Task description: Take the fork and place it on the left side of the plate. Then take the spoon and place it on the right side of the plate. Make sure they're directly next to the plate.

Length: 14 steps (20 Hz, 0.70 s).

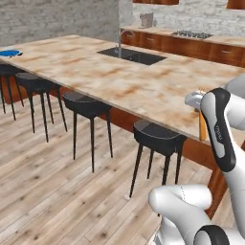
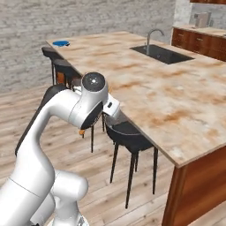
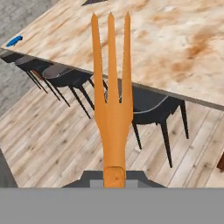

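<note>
Holding the fork [image 3: 113, 109], my claw [image 3: 114, 178] is clenched on the bottom of its handle, and in the hand view the orange-brown stem rises straight up from between my finger tips to three long tines. The tines point out over the near edge of the island counter [image 3: 175, 48], and behind them stands a row of black stools [image 3: 151, 107] tucked along that edge on the wooden floor [image 3: 52, 144].

In the left base view the fork shows as a short orange piece hanging beside my forearm at the right, just in front of the counter's near right end. In the right base view a small orange tip peeks out under my wrist, over the stools and short of the counter edge. The fork is in the air, touching nothing but my fingers.

Far off at the other end of the counter lies a blue plate [image 1: 9, 53], seen at the far left in the left base view; it is well apart from the fork. A dark sink [image 1: 133, 56] with a grey faucet [image 1: 122, 40] sits in the counter's far side. Behind it runs a brown cabinet row [image 1: 191, 47] with a stovetop [image 1: 192, 34].
</note>
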Motion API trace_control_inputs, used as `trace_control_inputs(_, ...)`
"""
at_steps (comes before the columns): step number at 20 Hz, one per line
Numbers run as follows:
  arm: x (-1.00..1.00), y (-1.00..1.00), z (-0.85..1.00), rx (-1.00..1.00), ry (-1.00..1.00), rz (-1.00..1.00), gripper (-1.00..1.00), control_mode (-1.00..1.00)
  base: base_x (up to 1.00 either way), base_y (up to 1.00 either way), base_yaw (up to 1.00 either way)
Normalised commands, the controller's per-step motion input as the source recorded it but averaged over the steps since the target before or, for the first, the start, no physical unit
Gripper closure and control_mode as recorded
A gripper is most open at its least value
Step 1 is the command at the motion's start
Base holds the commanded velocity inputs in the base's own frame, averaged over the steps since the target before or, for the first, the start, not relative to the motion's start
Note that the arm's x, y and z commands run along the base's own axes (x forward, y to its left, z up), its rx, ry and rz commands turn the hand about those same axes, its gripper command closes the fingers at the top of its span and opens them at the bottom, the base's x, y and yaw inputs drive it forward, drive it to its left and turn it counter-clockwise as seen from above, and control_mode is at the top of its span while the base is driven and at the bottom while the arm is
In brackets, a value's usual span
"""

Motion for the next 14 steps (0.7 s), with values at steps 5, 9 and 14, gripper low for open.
trace_control_inputs(5, 0.00, 0.00, 0.00, 0.00, 0.00, 0.00, 1.00, 1.00, 0.79, 1.00, -0.36)
trace_control_inputs(9, 0.00, 0.00, 0.00, 0.00, 0.00, 0.00, 1.00, 1.00, 0.70, 1.00, -0.29)
trace_control_inputs(14, 0.00, 0.00, 0.00, 0.00, 0.00, 0.00, 1.00, 1.00, 0.44, 1.00, -0.22)
